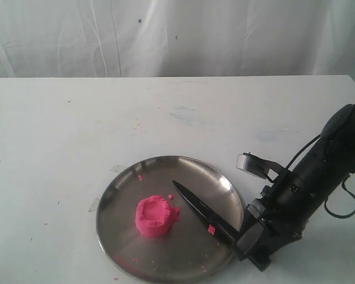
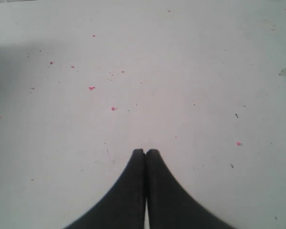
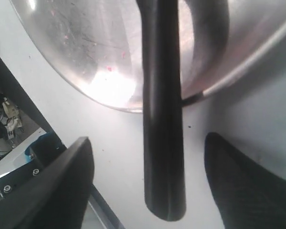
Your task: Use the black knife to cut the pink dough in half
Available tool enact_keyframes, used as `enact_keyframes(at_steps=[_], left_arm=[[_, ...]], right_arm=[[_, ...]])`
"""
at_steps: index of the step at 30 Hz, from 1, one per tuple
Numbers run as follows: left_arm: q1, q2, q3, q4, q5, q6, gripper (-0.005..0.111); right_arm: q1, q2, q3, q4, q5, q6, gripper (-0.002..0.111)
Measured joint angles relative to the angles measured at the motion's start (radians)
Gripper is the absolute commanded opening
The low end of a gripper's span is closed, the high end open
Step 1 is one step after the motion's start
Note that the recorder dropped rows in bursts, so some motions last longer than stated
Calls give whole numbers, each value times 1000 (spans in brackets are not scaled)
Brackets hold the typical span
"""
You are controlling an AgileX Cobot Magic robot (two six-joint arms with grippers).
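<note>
Our right arm [image 1: 310, 177] reaches in low from the right edge of the table [image 1: 59, 130], angled down toward the steel plate [image 1: 121, 195], with the right gripper [image 1: 244, 244] at the butt end of the black knife [image 1: 195, 204]. The exterior view hides the fingers; the right wrist view shows them spread wide, one finger [image 3: 62, 183] on each side of the knife's handle [image 3: 163, 143] with clear gaps, touching nothing. The knife lies slanted across the plate, its handle crossing the rim onto the table, tip near the pink dough [image 1: 156, 215]. The dough sits whole on the plate, a round lump with a dented top. Only the left wrist view shows our left gripper [image 2: 146, 152]: fingertips pressed together, holding nothing, over bare table dotted with pink crumbs [image 2: 91, 88].
</note>
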Motion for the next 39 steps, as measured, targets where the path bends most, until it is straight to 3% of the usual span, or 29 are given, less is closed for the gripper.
enact_keyframes(at_steps=[7, 18, 29, 39], left_arm=[[0, 0, 0, 0, 0, 0, 0], [0, 0, 0, 0, 0, 0, 0], [0, 0, 0, 0, 0, 0, 0], [0, 0, 0, 0, 0, 0, 0]], right_arm=[[0, 20, 2, 0, -13, -21, 41], [0, 48, 2, 2, -30, -40, 0], [0, 29, -2, -2, -22, -30, 0], [0, -179, -12, -82, -43, 174, 0]])
